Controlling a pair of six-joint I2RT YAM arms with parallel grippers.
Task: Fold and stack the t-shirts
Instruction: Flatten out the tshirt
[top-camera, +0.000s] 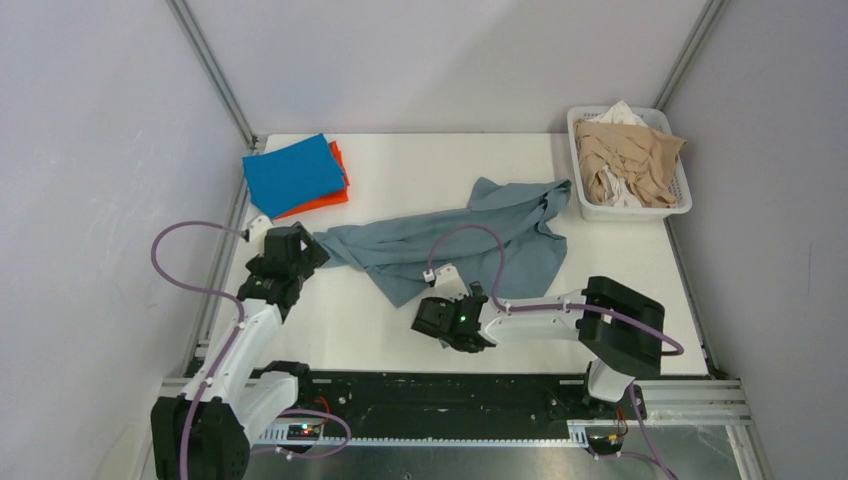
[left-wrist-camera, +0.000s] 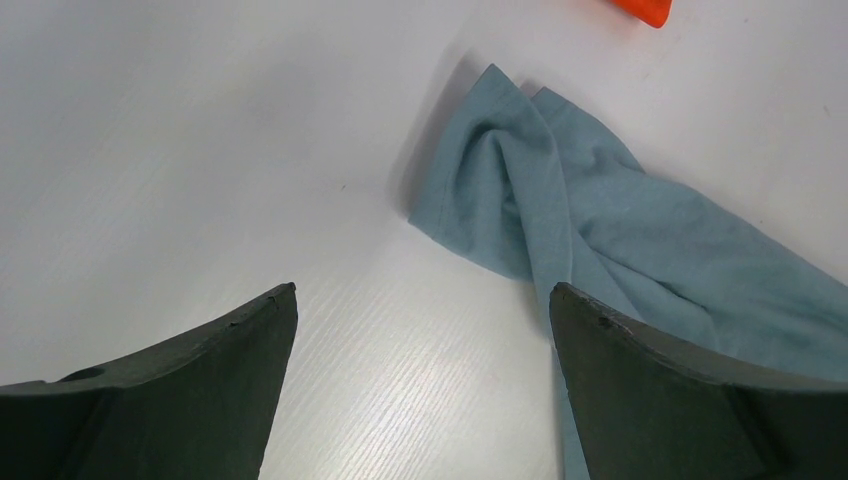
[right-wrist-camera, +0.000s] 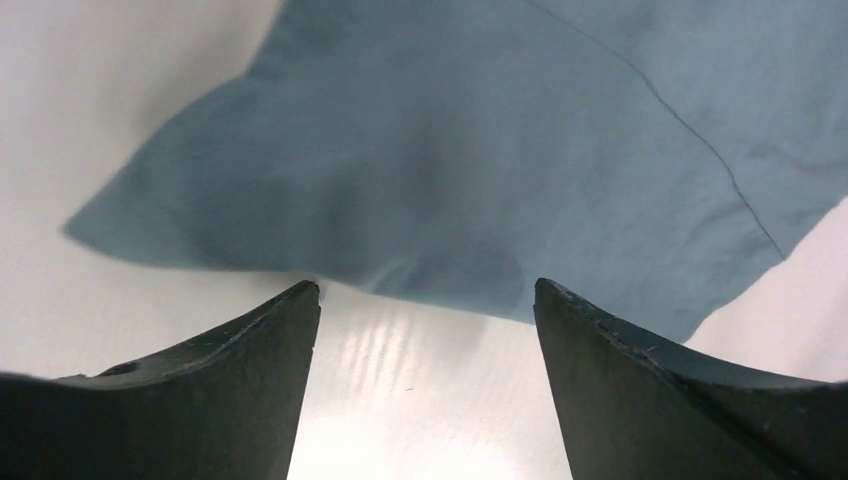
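Pale grey wall panels (top-camera: 450, 60) close in a white table (top-camera: 400, 340) on three sides, with slim metal posts (top-camera: 215, 70) rising at its two far corners. A black rail (top-camera: 450, 400) runs along the near edge, where both arms are bolted.

A large grey-blue t-shirt (top-camera: 470, 235) lies rumpled and unfolded across the middle of the table, stretching from near the left edge toward the far right corner. In the far left corner, a folded bright blue t-shirt (top-camera: 293, 173) rests on a folded orange t-shirt (top-camera: 325, 202), which shows only as a strip along the blue one's right and near sides. In the far right corner, a white slatted basket (top-camera: 630, 212) holds beige garments (top-camera: 628, 160) and some white cloth (top-camera: 622, 112).

The left gripper (left-wrist-camera: 423, 290) is by the left edge, its fingers spread wide over bare table and pinching nothing. The bunched left end of the grey-blue shirt lies just ahead of it.

The right gripper (right-wrist-camera: 426, 285) is toward the middle of the near edge, its fingers also spread with nothing between them. The shirt's near hem lies just beyond its fingertips.
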